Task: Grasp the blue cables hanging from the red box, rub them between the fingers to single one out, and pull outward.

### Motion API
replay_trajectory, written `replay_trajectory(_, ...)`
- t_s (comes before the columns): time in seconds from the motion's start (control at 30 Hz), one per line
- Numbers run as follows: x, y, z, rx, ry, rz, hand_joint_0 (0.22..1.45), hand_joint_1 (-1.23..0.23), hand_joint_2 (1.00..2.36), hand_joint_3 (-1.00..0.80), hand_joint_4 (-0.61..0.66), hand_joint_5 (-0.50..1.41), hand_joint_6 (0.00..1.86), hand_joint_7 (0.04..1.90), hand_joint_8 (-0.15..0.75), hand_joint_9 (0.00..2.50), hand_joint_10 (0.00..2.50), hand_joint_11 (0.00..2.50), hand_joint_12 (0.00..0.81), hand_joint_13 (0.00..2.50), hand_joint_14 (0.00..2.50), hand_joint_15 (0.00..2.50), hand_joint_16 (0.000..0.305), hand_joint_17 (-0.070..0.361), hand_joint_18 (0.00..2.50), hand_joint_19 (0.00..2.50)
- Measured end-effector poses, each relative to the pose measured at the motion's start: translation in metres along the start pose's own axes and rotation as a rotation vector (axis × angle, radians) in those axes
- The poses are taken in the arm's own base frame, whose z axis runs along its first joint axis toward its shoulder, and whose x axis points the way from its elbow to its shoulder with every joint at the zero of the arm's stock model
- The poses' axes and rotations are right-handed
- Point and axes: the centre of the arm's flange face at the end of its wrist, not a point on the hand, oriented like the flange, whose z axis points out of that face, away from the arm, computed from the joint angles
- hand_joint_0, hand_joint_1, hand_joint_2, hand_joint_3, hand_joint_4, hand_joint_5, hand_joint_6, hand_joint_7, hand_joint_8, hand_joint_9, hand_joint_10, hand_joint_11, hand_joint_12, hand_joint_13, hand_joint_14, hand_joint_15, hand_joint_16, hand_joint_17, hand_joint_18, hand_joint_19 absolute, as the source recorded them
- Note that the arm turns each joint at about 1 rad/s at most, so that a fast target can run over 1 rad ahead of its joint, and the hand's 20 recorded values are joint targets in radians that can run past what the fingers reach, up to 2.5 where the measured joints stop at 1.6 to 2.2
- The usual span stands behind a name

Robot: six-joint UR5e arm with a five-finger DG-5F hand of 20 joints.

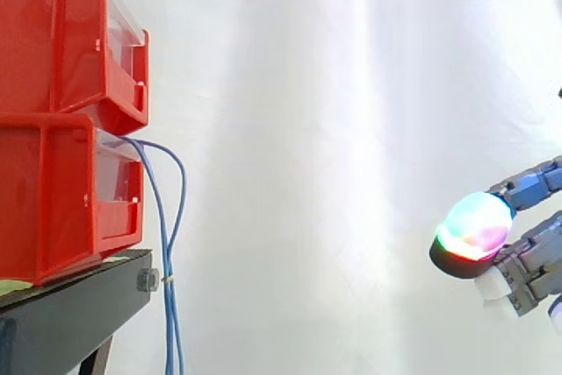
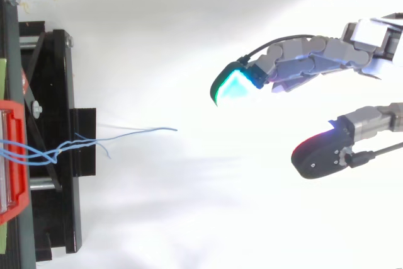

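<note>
Thin blue cables (image 1: 167, 243) come out of the lower red box (image 1: 61, 191) and hang down past the black stand (image 1: 70, 300); from above the blue cables (image 2: 94, 143) trail to the right of the stand. My hand (image 1: 518, 243) is at the far right, well away from the cables, with its fingers (image 2: 302, 61) stretched toward the boxes and the thumb (image 2: 327, 149) apart from them. Nothing is between them. The hand is open, with a fingertip pad (image 1: 474, 227) glowing in mixed colours.
A second red box (image 1: 70, 32) is stacked on the lower one. The black stand (image 2: 56, 143) juts toward the hand. A white curtain hangs behind, and a wide gap lies between the cables and the hand.
</note>
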Motion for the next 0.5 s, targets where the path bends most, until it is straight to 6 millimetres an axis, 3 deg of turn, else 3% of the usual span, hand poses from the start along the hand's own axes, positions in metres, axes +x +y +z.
replay_trajectory(0.5, 0.016, -0.012, 0.024, -0.099, -0.020, 0.036, 0.52, -0.61, 1.00, -0.50, 0.25, -0.20, 0.50, 0.71, 0.228, 0.48, 0.00, 0.00, 0.317, 0.35, 0.00, 0.05, 0.042, 0.095, 0.46, 0.35)
